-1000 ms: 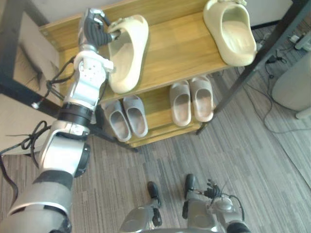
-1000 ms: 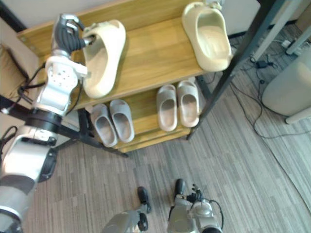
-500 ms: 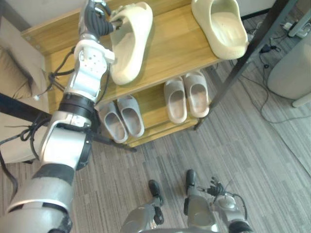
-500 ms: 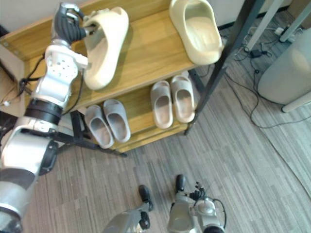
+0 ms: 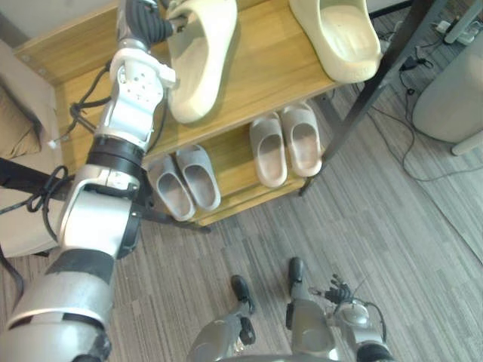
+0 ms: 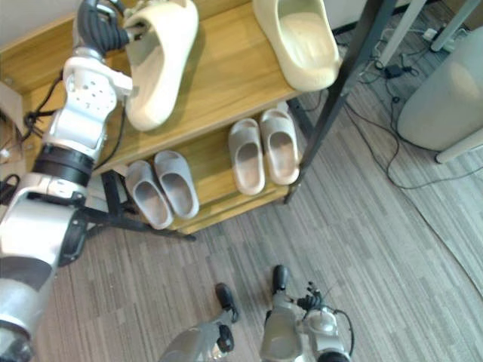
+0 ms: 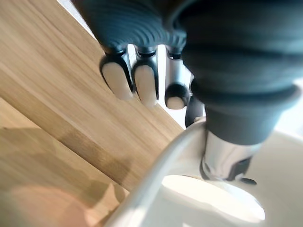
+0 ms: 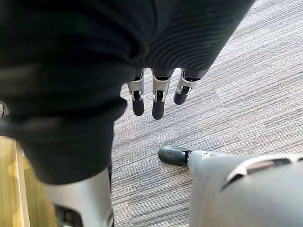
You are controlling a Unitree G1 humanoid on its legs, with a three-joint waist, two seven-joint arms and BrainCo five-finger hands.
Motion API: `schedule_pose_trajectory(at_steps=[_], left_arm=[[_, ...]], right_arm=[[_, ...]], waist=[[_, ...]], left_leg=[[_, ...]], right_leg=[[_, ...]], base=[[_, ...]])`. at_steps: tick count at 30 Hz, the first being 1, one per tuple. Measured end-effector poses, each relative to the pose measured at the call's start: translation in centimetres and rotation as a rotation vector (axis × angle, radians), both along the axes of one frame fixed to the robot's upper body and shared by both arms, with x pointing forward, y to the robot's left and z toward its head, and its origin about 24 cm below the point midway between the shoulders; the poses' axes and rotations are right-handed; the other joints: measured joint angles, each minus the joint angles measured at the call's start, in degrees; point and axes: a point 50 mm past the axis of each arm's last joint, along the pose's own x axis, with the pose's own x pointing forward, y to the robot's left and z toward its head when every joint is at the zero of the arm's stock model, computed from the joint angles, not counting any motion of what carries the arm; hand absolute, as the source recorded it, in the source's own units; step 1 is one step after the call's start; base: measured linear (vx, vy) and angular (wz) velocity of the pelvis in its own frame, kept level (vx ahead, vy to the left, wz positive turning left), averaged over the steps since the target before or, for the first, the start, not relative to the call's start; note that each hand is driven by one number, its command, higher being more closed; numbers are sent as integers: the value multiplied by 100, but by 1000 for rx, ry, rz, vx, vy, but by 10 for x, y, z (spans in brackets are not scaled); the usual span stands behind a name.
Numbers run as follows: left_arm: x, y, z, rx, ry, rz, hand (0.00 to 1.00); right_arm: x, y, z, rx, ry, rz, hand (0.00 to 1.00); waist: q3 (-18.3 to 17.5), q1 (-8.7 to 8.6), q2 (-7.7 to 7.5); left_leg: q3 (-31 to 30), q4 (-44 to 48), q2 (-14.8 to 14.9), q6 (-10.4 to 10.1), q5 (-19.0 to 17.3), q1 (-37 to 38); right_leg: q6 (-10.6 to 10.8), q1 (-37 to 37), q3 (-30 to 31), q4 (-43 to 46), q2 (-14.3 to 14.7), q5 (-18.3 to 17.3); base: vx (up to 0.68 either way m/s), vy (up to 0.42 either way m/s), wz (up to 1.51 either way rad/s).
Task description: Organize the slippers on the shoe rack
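Note:
On the wooden top shelf (image 5: 272, 72) of the shoe rack lie two large cream slippers. My left hand (image 5: 145, 21) is shut on the side rim of the left cream slipper (image 5: 198, 60). In the left wrist view my thumb (image 7: 222, 156) presses inside that rim (image 7: 156, 179), with the fingers (image 7: 142, 82) curled behind it. The right cream slipper (image 5: 337, 34) lies apart at the shelf's right end. My right hand (image 8: 158, 94) hangs low over the floor, its fingers relaxed and holding nothing.
The lower shelf holds a grey pair of slippers (image 5: 185, 181) and a beige pair (image 5: 287, 139). A black frame post (image 5: 370, 83) slants at the rack's right. A pale grey bin (image 5: 449, 102) and cables (image 5: 423, 162) lie on the floor to the right.
The camera has shifted. My left hand still holds the left cream slipper, whose heel now lies a little further back from the shelf's front edge.

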Motion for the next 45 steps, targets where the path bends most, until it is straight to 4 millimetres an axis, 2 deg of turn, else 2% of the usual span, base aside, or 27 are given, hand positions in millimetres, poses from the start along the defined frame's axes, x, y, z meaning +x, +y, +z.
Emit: schedule_pose_trajectory(at_steps=[14,20,23,28,37,40,45], left_arm=[[2,-8,-3,-13,7,-15,0],[5,-32,-13,-80,25,-91,0],[5,-34,-14,-100,21,-92,0],[0,-47,-23,-142,-1,-146,0],[-20,-81,-50,-274,-32,-306,0],[-29,-89,-50,-308,-64,-353,0],[-45,-94,-58,-373,-108,-418,0]], right_arm=[[2,1,1,-2,-11,0,0],[0,3,-2,-3,7,9,0],[0,3,-2,-5,6,13,0],[0,6,-2,-12,9,35,0],[1,10,-3,-16,16,67,0],[1,12,-3,-27,22,97,0],[1,20,-5,-34,31,150,0]], waist=[[4,-167,-9],[9,-174,-22],[10,-179,-25],[9,-191,-25],[-3,-161,-20],[-10,-38,-12],[-66,61,10]], left_leg=[[16,-1,-15,15,10,32],[-84,-1,-17,22,15,124],[-85,-2,-23,33,23,125],[-137,-2,-23,46,34,162],[-398,-1,-51,76,60,215],[-415,-1,-59,82,64,213],[-561,-1,-79,86,87,250]], right_leg=[[13,27,2,0,-17,26],[13,168,-77,-3,-29,24],[14,171,-77,-3,-38,24],[20,241,-155,-3,-63,20],[68,421,-408,-3,-98,-21],[71,429,-432,-3,-107,-23],[104,545,-605,-3,-139,-55]], base=[[19,-10,0],[14,-8,8],[0,0,0],[27,-9,5],[31,-4,14],[32,-2,7],[44,-5,16]])
